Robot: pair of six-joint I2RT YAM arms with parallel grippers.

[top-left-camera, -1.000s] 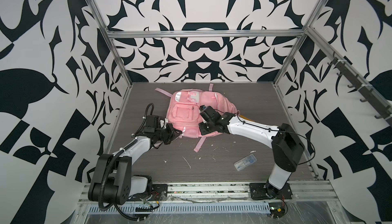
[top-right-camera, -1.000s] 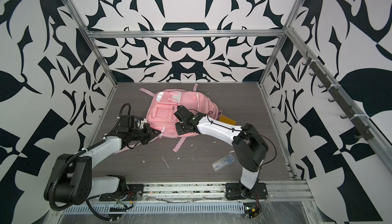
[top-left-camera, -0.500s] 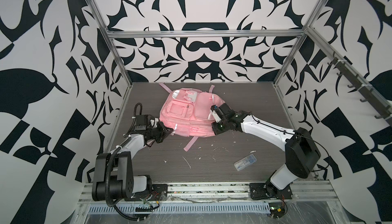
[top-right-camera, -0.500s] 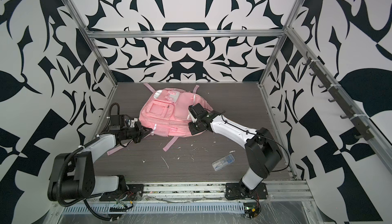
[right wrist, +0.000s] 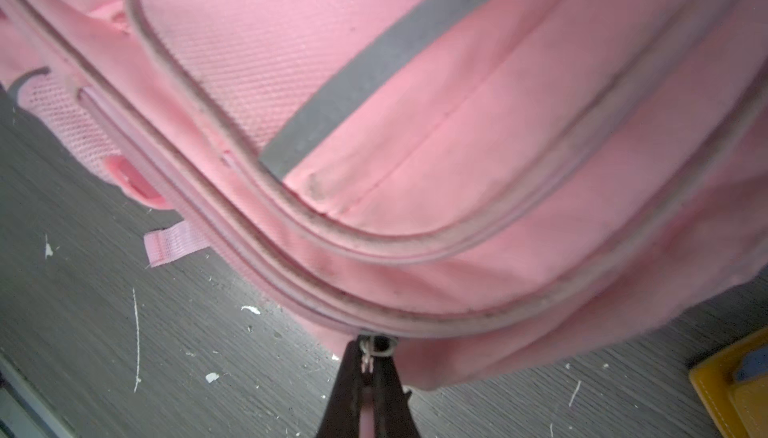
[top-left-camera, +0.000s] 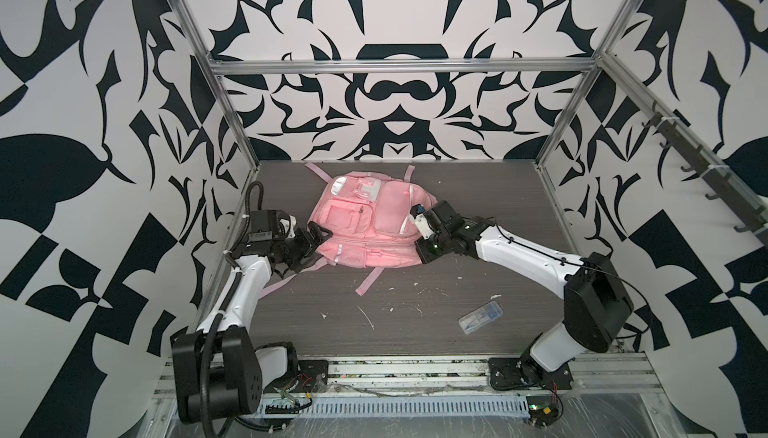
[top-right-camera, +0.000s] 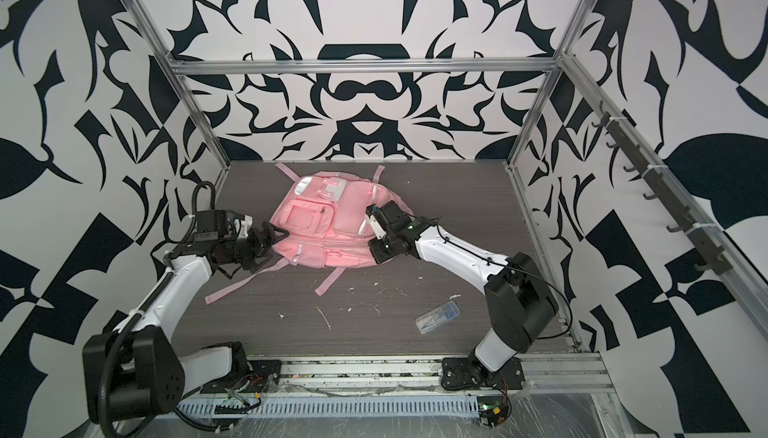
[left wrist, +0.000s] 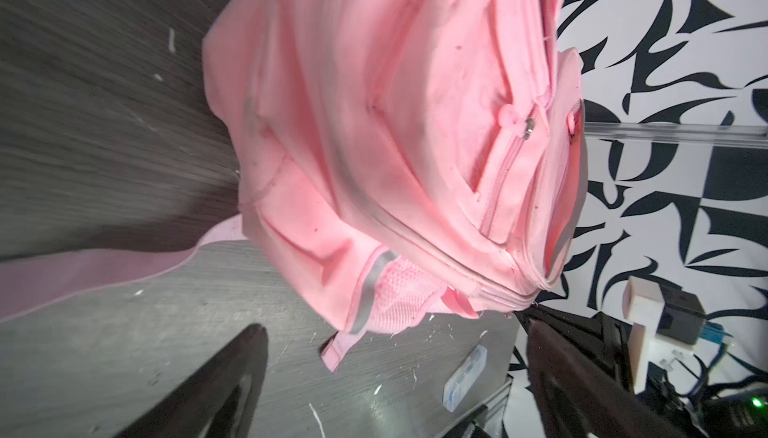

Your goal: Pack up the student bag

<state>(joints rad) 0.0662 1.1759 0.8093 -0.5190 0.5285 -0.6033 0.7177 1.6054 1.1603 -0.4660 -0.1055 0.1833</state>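
Your bag lies flat with its front pockets up, toward the back of the tabletop, between your two arms. It is turned so that its long zipped edge faces you, and both arms can reach that edge.

Your right end effector is together, clamped on the zip pull at the bag's near right corner. The pull's small metal ring shows just past the tips. A grip this close to the slider looks chosen so that a tug runs along the zip rather than lifting cloth. The stretch of zip in view is closed, so I judge that you are about to open the main pocket and that packing proper has not begun.

Your left end effector stands apart and empty, just beside the bag's left corner, with the mesh pocket ahead of it. I cannot tell whether one fingertip brushes the fabric. That spot suits bracing, because the bag is soft and light on a smooth top. With nothing pinning the far corner, it will probably slide after the slider instead of unzipping.

The clear box lies well apart, near the front right and out of the zip's path, probably waiting to go in. A yellow item sits just beside the bag's right side, and too little of it shows to name. One strap trails under your left arm, so mind it when you clamp.
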